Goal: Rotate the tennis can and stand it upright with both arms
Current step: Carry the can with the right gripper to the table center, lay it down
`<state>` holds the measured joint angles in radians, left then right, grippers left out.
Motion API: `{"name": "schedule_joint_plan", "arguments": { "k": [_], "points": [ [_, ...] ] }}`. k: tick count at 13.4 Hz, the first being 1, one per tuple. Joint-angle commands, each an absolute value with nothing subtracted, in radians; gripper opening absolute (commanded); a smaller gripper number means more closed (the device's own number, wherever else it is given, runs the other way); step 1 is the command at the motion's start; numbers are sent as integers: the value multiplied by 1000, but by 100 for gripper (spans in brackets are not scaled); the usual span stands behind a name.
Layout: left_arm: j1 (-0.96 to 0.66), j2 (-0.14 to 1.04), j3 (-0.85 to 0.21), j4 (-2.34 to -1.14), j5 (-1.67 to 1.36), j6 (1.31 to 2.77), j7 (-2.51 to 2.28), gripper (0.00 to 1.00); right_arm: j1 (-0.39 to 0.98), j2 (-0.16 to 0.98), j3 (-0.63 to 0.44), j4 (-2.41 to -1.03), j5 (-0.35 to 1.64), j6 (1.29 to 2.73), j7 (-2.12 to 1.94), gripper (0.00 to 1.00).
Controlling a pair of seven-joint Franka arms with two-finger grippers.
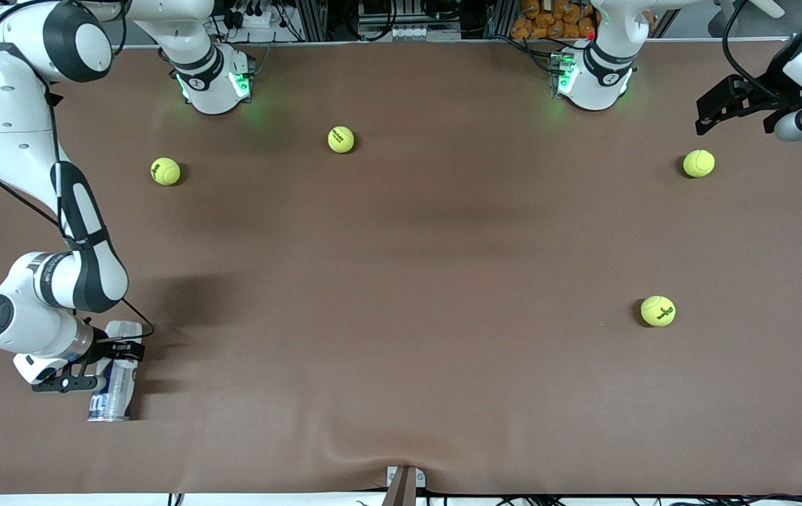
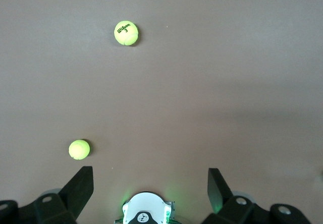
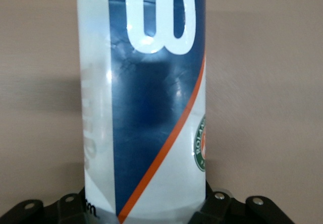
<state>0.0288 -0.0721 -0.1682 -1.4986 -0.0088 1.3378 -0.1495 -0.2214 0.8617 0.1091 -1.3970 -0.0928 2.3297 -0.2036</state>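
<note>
Two big white robot arms [image 1: 7, 105] with dark grey joints, thin black cables, green-lit round bases [image 1: 214, 81], black two-finger end effector [image 1: 84, 372]

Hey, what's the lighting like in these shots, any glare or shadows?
Front view: the right arm casts a soft dark shadow on the brown table beside the tennis can. Right wrist view: pale glare streaks on the can's clear plastic. Left wrist view: green base glow, small shadows beside two tennis balls.

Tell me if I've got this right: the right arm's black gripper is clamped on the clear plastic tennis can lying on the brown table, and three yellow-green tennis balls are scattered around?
Not quite: the front view shows four yellow-green tennis balls, not three. The right gripper is indeed shut on the lying clear plastic tennis can.
</note>
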Motion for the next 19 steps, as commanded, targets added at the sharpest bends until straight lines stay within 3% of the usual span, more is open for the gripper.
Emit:
{"name": "schedule_joint_plan", "arguments": {
  "k": [1, 4, 6, 10, 13, 16, 19],
  "points": [
    [37, -69, -173, -1489, 0, 1339, -130, 100, -203, 778, 170, -1397, -81, 2231, -328, 72],
    [37, -67, -173, -1491, 0, 1341, -130, 100, -178, 718, 322, -1397, -98, 2151, -425, 73],
    [37, -67, -173, -1491, 0, 1341, -130, 100, -120, 716, 359, -1397, -98, 2148, -464, 74],
    [34, -64, -172, -1493, 0, 1341, -130, 100, 72, 722, 359, -1397, -110, 2158, -649, 74],
    [34, -63, -173, -1493, -2, 1341, -130, 100, 234, 726, 359, -1411, -297, 2222, -649, 74],
    [31, -58, -173, -1493, 0, 1341, -130, 100, 377, 732, 357, -1422, -328, 2236, -649, 75],
    [28, -54, -173, -1493, 0, 1341, -130, 100, 460, 750, 354, -1520, -341, 2380, -640, 75]
  ]
}}
